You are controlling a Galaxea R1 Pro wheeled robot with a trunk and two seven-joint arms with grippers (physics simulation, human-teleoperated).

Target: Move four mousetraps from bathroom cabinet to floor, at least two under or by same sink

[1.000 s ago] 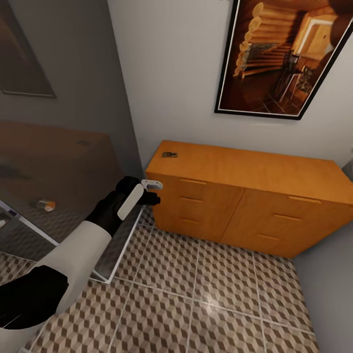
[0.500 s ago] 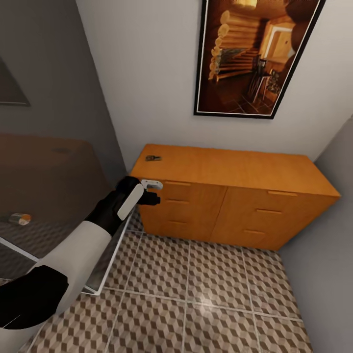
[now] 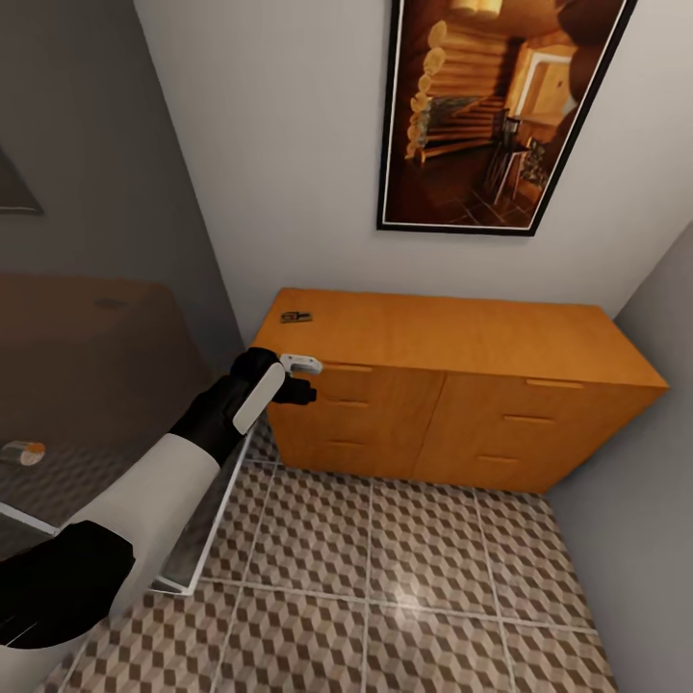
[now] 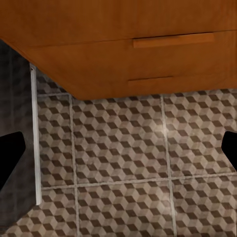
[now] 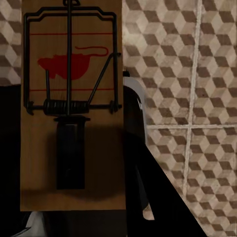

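The orange-brown cabinet [image 3: 452,385] stands against the white wall, all its drawers closed. One mousetrap [image 3: 296,316] lies on its top near the left end. My left gripper [image 3: 299,377] hovers open by the cabinet's upper left front corner. In the left wrist view its fingertips [image 4: 11,150] sit far apart over the bathroom floor [image 4: 123,197], below the drawer fronts [image 4: 148,54]. My right gripper [image 5: 69,129] is shut on another mousetrap [image 5: 71,59], a wooden slab with a red mouse print, held above the tiles [image 5: 197,74]. The sink is out of view.
A dark-framed picture [image 3: 491,115] hangs above the cabinet. A tinted glass shower panel [image 3: 96,366] with a white lower frame [image 3: 207,539] stands just left of my left arm. A grey wall [image 3: 635,500] closes the right side. Patterned floor [image 3: 385,577] stretches before the cabinet.
The whole head view has shifted, so the cabinet and picture now sit further left in it. My left arm keeps its pose in the view.
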